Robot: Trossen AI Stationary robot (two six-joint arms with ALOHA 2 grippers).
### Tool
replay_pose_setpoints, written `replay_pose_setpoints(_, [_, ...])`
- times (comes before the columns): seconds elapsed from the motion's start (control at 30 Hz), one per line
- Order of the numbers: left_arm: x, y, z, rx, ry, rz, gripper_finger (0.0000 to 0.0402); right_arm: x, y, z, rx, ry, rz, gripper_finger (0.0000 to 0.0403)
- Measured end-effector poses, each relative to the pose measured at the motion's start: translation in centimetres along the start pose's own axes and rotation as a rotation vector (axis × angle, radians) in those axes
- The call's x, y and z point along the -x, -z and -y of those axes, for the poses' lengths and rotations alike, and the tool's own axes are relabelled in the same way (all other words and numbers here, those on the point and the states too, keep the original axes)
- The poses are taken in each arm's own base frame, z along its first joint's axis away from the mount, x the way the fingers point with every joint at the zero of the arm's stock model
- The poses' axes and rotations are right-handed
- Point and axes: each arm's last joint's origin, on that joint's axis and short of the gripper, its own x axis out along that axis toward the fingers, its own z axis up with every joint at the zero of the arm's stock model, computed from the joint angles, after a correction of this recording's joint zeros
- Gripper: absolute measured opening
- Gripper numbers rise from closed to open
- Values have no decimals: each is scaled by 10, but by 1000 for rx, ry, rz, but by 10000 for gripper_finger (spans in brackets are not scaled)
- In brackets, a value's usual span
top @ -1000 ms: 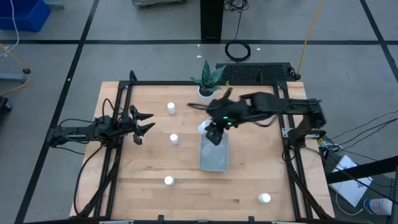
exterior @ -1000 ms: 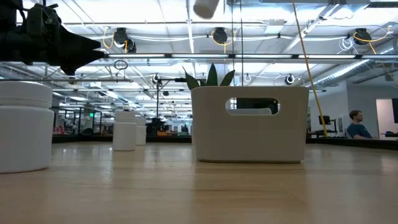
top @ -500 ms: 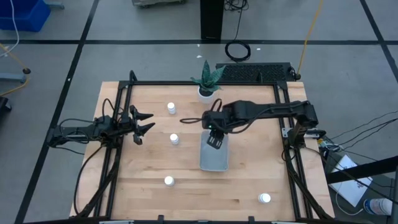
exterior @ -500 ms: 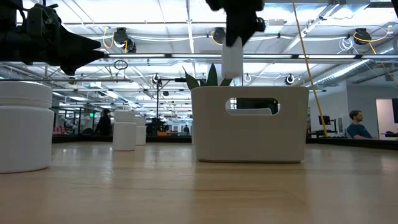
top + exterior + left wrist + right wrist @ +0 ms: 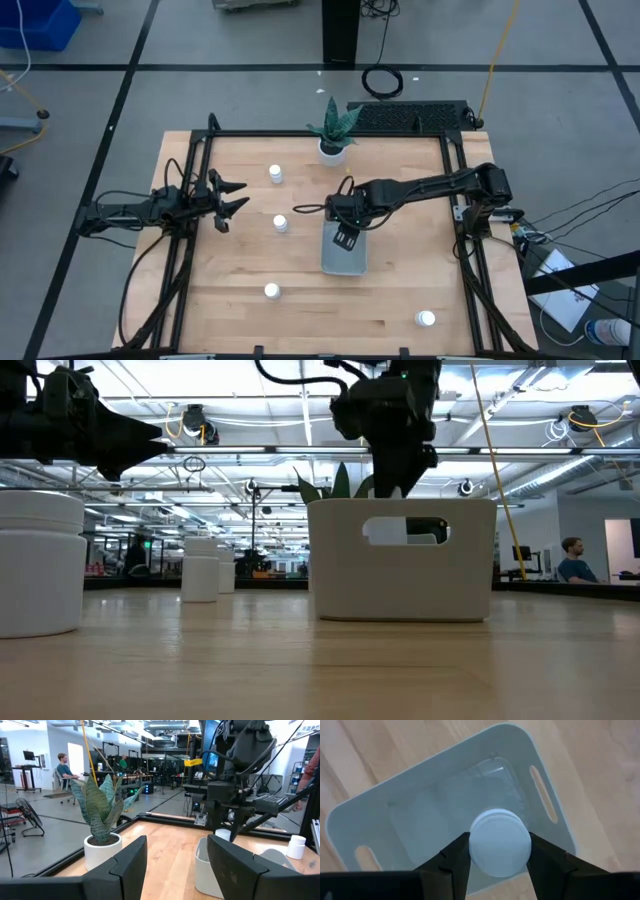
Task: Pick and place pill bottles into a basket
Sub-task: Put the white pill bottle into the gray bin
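Observation:
My right gripper [image 5: 346, 238] is shut on a white pill bottle [image 5: 500, 842] and reaches down over the far half of the grey-blue basket [image 5: 345, 250]. In the low view the gripper [image 5: 395, 475] dips behind the basket's wall [image 5: 403, 575]. Three other bottles stand upright on the table [image 5: 275, 173], [image 5: 281, 223], [image 5: 271, 291], and one more stands near the front right [image 5: 427, 319]. My left gripper [image 5: 238, 197] is open and empty at the table's left side. My right gripper pinches the bottle between its two fingers [image 5: 455, 862], one on each side just below the white cap [image 5: 500, 832]. The fingers come from above, pointing down. The bottle stays upright, cap up, over the basket's floor [image 5: 440, 815]; whether it touches the floor I cannot tell.
A white pot with a green plant [image 5: 333, 135] stands at the far edge behind the basket. A black frame [image 5: 190, 170] runs around the table. A person [image 5: 573, 560] sits in the room beyond.
My right gripper has gone down and a little toward the table's near edge with the bottle, from well above the basket to inside its rim. The bottle has stayed upright in the hold.

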Motion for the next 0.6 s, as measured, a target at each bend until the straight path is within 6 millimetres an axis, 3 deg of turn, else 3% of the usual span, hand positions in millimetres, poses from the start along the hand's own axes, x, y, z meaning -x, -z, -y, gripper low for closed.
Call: replay_pose_setpoints(0.6, [0, 0, 0, 0, 0, 0, 212, -41, 21, 10, -28, 8, -48, 156])
